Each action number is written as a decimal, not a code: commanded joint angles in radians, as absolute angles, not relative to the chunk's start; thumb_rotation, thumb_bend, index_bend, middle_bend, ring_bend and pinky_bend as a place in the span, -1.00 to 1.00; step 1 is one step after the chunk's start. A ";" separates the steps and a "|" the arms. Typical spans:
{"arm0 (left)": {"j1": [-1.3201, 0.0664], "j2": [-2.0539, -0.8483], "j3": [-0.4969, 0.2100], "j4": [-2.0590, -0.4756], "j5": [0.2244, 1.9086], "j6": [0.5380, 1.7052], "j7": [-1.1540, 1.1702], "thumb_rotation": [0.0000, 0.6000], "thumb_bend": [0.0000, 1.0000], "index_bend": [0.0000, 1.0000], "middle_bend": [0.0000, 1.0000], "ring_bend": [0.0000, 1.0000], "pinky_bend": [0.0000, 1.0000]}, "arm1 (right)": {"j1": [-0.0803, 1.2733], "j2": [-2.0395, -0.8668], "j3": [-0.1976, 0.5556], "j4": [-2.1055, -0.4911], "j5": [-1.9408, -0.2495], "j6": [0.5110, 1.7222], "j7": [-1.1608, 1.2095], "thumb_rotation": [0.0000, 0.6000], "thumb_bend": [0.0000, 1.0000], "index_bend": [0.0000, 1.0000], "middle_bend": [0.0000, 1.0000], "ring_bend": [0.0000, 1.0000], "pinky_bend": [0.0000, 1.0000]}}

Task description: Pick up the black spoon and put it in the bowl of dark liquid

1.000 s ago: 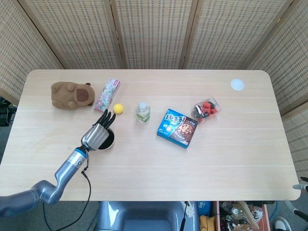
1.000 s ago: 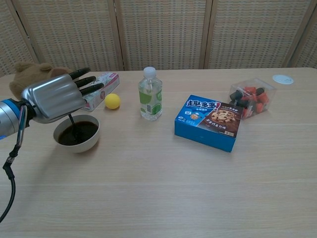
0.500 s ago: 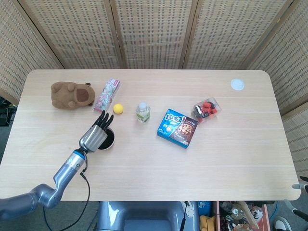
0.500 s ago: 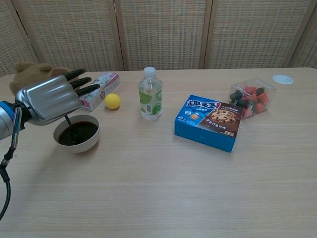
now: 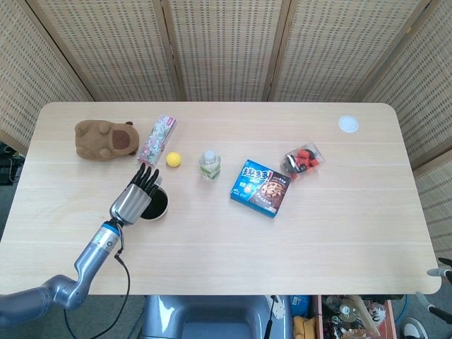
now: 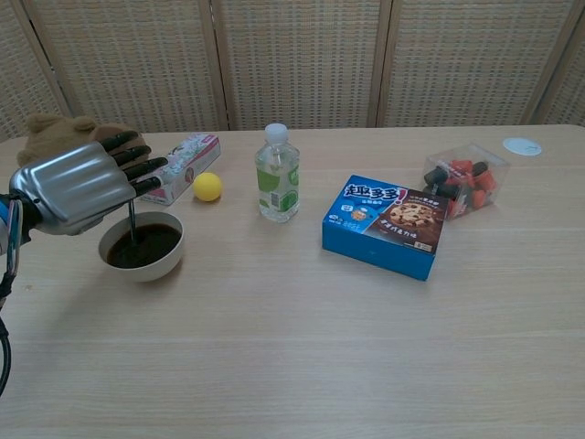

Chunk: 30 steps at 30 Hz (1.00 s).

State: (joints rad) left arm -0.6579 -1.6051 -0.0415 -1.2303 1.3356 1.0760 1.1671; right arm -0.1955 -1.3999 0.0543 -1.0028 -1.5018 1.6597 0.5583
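Since the earlier frame your left hand (image 6: 78,186) has moved back toward the robot, fingers spread, with the spoon (image 6: 131,222) standing under it in the bowl (image 6: 174,249). Whether the hand holds the spoon, I cannot tell; the palm hides the handle. If you pull away too fast while it is caught, you may tip the bowl just below and spill the liquid. The right hand is just in view at the right edge of the head view.

Looks like you're working in a staged test room, not a real kitchen: a pale wooden table (image 5: 339,226) boxed in by woven rattan screens (image 5: 226,49), random props like a plush toy (image 5: 104,138), cookie box (image 5: 260,188) and water bottle (image 6: 277,186).
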 commanded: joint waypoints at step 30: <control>-0.218 -1.391 0.090 -1.588 1.489 1.549 0.294 1.00 -0.19 -1.00 -1.00 -1.00 -1.00 | -0.136 -1.362 0.051 -1.086 -1.551 1.649 0.482 1.00 -0.40 -0.08 -0.33 -0.56 -0.37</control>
State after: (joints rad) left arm -0.3141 -1.4016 0.0169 -1.5913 1.4022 1.4585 0.4475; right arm -0.1395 -1.3647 0.0518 -1.0791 -1.5455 1.6457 0.4888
